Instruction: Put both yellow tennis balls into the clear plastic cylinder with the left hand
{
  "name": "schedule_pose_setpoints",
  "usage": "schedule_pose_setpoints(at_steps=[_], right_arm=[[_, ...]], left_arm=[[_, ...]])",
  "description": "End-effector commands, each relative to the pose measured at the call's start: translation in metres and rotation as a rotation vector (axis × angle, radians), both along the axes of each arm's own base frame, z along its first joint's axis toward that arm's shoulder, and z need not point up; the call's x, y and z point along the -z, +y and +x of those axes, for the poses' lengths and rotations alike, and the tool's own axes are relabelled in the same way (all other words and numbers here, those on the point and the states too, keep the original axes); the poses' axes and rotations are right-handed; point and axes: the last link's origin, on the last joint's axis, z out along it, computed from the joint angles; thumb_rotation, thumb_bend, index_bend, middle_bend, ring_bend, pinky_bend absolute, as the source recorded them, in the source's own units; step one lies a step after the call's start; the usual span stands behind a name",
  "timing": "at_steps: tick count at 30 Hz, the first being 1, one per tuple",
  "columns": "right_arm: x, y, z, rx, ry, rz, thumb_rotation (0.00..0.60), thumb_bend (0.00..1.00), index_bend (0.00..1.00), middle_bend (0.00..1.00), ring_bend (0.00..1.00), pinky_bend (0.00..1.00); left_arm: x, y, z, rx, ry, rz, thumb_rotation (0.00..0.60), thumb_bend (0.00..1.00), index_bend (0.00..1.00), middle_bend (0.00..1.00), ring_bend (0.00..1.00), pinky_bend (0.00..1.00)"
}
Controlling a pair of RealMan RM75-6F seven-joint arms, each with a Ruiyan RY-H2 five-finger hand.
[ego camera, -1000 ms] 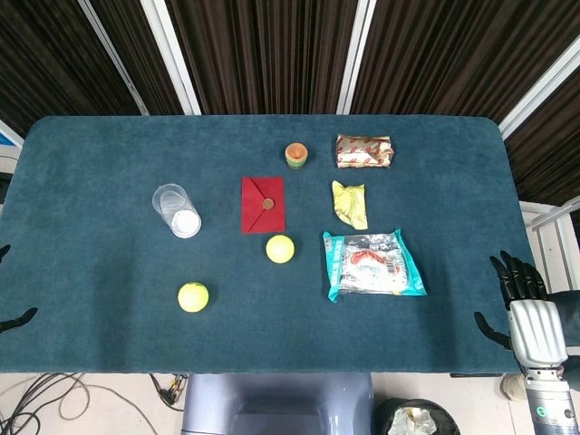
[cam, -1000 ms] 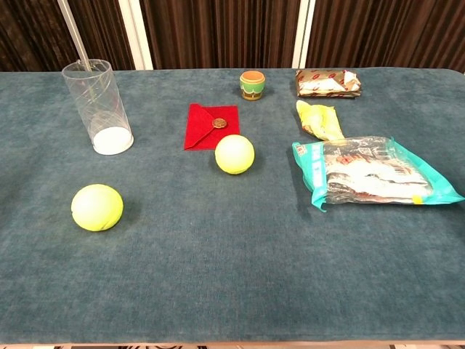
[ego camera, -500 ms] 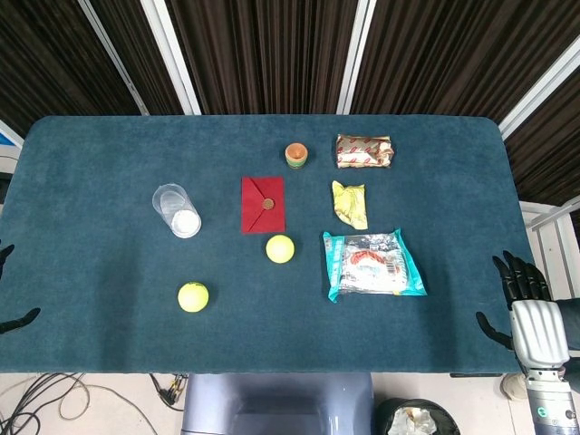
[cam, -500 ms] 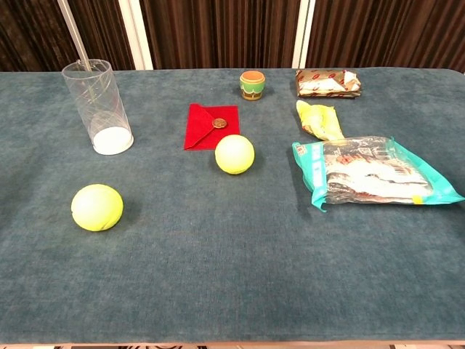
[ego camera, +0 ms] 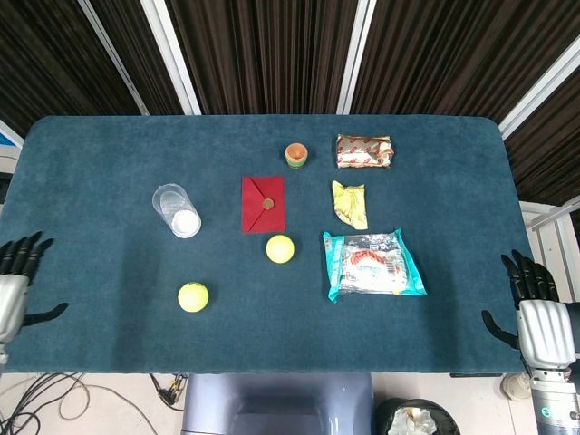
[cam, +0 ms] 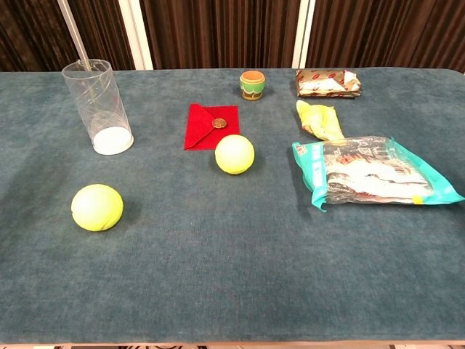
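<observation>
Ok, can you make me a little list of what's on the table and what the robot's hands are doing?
clear plastic cylinder: upright, empty, far left
near tennis ball: on the cloth, in front of the cylinder
far tennis ball: just in front of the red envelope
left hand: at the table's left edge, fingers spread, holding nothing
right hand: off the right edge, holding nothing
snacks: teal packet, yellow wrapper, brown packet
small pot: at the back
balls in cylinder: none yet

A table (ego camera: 91,154) covered in blue cloth is seen. On it are set an upright clear cylinder (cam: 99,107), two tennis balls (cam: 96,207) (cam: 235,154), a red envelope (cam: 211,125), a small cup (cam: 252,84), a brown packet (cam: 326,82), a yellow wrapper (cam: 318,121) and a teal bag (cam: 370,171).
</observation>
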Motion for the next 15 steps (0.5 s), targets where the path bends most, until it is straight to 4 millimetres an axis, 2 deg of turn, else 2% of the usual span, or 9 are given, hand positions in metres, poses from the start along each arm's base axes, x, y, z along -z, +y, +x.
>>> schedule_pose_setpoints(at_steps=[1,6,15], right_arm=[[-0.002,0.001,0.000,0.001,-0.001,-0.008,0.600,0.34,0.00,0.00,0.03,0.09],[-0.005,0.000,-0.001,0.011,-0.010,-0.025,0.600,0.34,0.00,0.00,0.03,0.09],[-0.006,0.000,-0.003,0.021,-0.017,-0.034,0.600,0.34,0.00,0.00,0.03,0.09]], left_arm=[[0.013,0.022,0.036,0.115,0.010,-0.114,0.600,0.01,0.11,0.00,0.00,0.03],[0.031,0.041,0.070,0.197,0.046,-0.210,0.600,0.01,0.11,0.00,0.00,0.03],[0.079,0.056,0.120,0.305,0.100,-0.389,0.600,0.01,0.11,0.00,0.00,0.03]])
